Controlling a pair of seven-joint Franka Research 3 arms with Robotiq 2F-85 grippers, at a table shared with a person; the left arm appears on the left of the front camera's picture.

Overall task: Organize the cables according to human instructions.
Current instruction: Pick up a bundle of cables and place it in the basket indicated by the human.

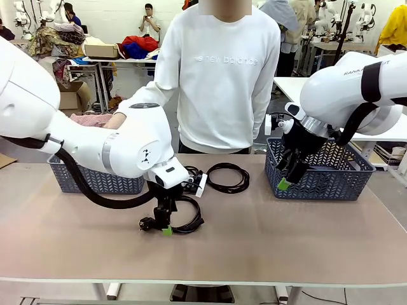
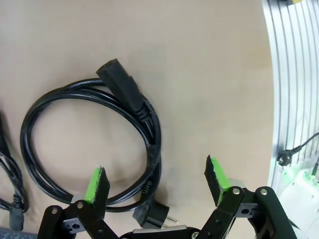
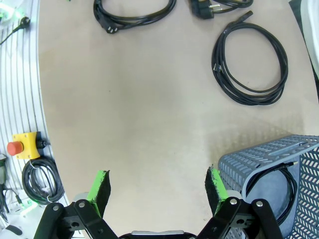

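Your left gripper (image 2: pixel 158 180) hangs jaws wide over a coiled cable (image 2: pixel 122 88) — right gripper (image 3: pixel 158 183) gapes too, basket (image 3: pixel 264 157) at its three o'clock.

Both arms are glossy white. The left arm (image 1: pixel 76 136) has a thick black hose (image 1: pixel 102 197); the right arm (image 1: pixel 356 89) carries a black band and grey lettering. The left claw (image 2: pixel 157 181) and right claw (image 3: pixel 157 186) are black linkages with silver screws and green pads (image 2: pixel 97 184). The person (image 1: pixel 222 127) wears a white sweatshirt (image 1: pixel 222 95) with faint chest lettering.
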